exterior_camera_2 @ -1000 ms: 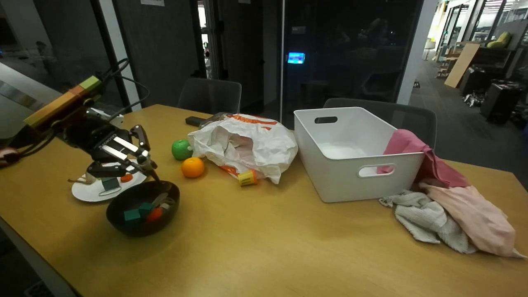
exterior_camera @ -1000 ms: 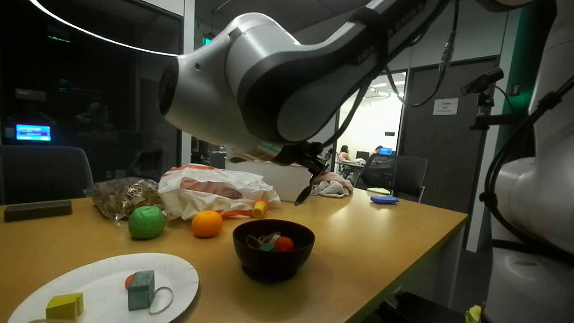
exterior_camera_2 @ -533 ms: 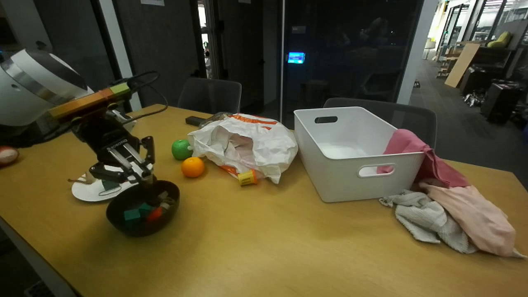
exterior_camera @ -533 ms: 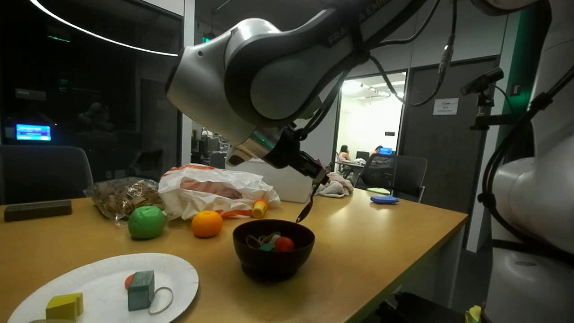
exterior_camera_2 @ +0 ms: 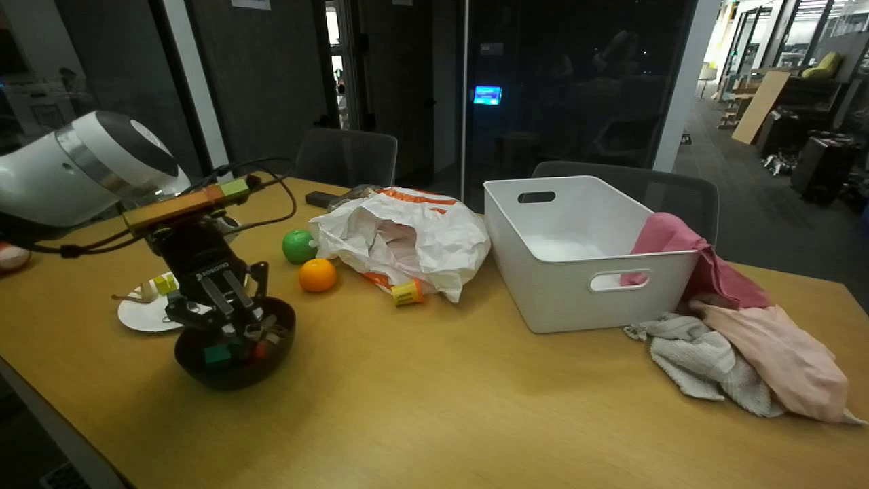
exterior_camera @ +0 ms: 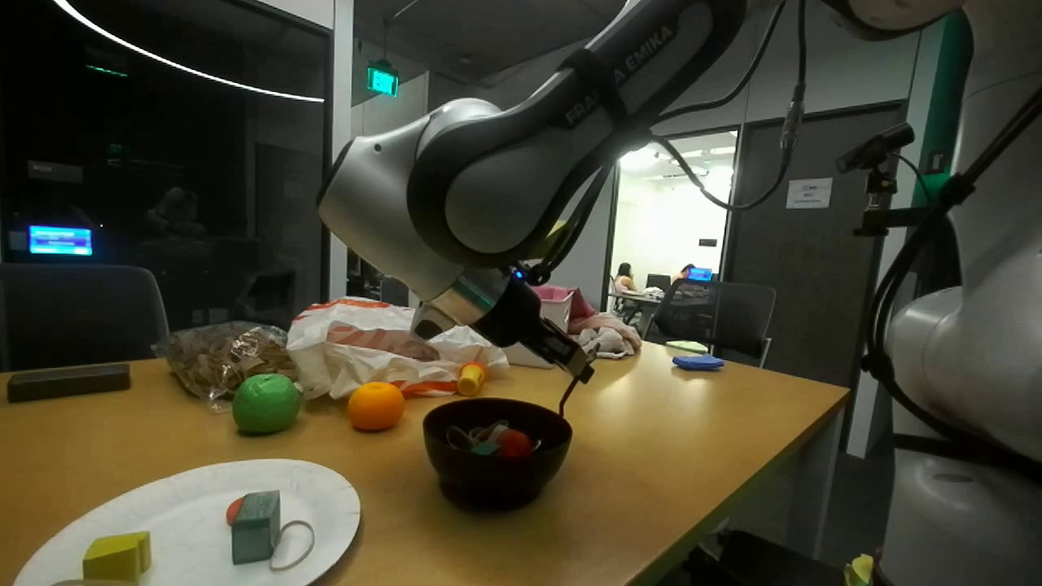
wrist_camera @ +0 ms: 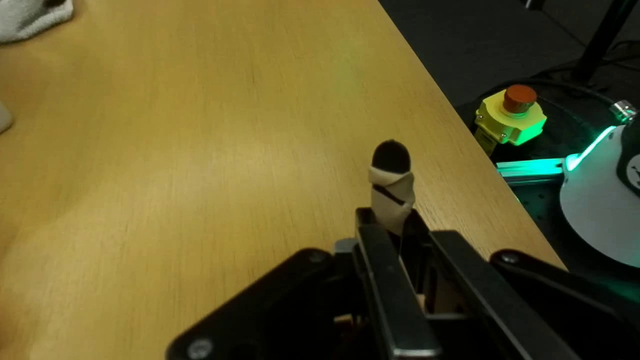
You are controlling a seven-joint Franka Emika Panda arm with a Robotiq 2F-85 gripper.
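The robot's gripper [wrist_camera: 391, 220] is nearly closed, its fingers pinching a dark utensil [wrist_camera: 392, 195] whose upper end is wrapped in beige tape. In an exterior view, the utensil's thin shaft slants downward, and its lower end drops out of sight at the right side of a black bowl [exterior_camera: 496, 476]; whether it touches anything inside cannot be told. The bowl stands upright on a light wood table [exterior_camera_2: 407, 407] and contains a red-orange ball [exterior_camera: 515, 443], a teal block [exterior_camera_2: 218, 355] and pale bands [exterior_camera: 490, 434]. In an exterior view, a white plate [exterior_camera: 187, 529] lies near left of the bowl, bearing a yellow block [exterior_camera: 114, 557] and, to its right, a gray-green block [exterior_camera: 254, 533] with a thin loop [exterior_camera: 313, 539] beside it. Farther back, a green fruit [exterior_camera: 267, 403] sits left of an orange [exterior_camera: 376, 406], and behind them lies a crumpled white bag [exterior_camera: 366, 350], a small yellow container [exterior_camera: 470, 379] at its right end. In an exterior view, a white bin [exterior_camera_2: 557, 299] stands right of the bag, a deep pink cloth [exterior_camera_2: 669, 234] draped over its right edge; a gray towel [exterior_camera_2: 709, 360] and a pale pink cloth [exterior_camera_2: 781, 353] lie at the near right.
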